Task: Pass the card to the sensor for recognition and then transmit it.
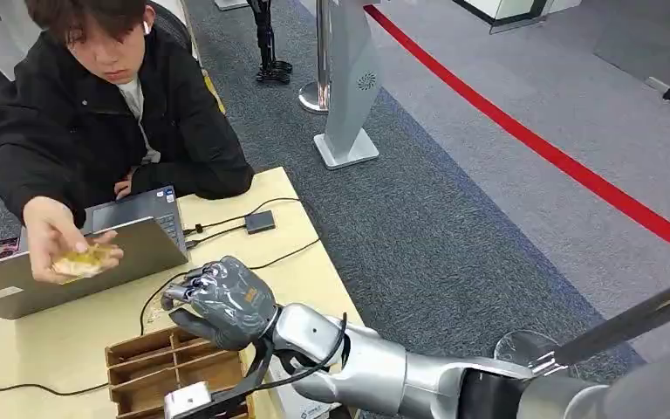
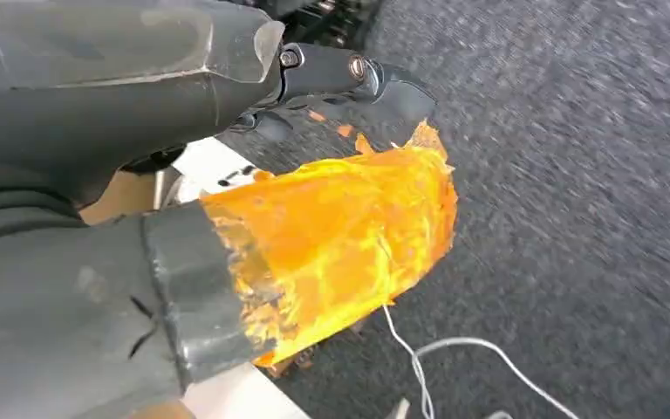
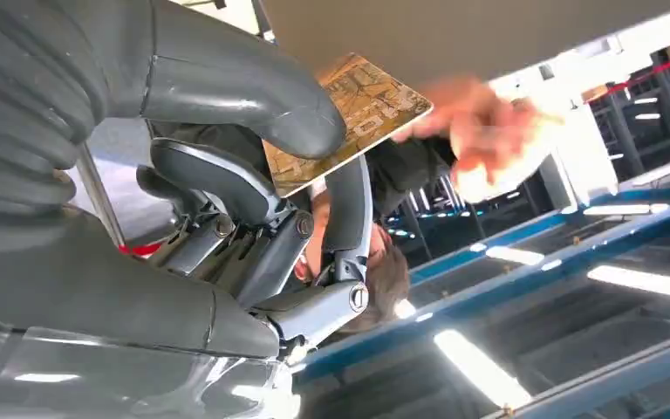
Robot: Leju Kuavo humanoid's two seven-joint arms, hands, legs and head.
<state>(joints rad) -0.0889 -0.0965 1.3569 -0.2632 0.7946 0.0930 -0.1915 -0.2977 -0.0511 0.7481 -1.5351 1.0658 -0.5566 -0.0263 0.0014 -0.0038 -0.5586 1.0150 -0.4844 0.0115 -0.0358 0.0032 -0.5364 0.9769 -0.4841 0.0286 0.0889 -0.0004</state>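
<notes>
Right hand (image 1: 222, 301) pinches card (image 3: 349, 118) above wooden tray (image 1: 153, 367); left hand (image 2: 122, 218) state unclear; person's hand (image 1: 52, 240) holds another card (image 1: 87, 259)

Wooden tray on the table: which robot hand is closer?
Right. The right hand, pinching a card, hovers over the wooden tray at its far edge; I can't tell if it touches. The left hand is out over grey carpet.

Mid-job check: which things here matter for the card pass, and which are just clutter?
Job: right hand, the card it pinches, small black box on a cable (possibly the sensor), person's hand holding a similar card.
Clutter: laptop, silver floor stand.
</notes>
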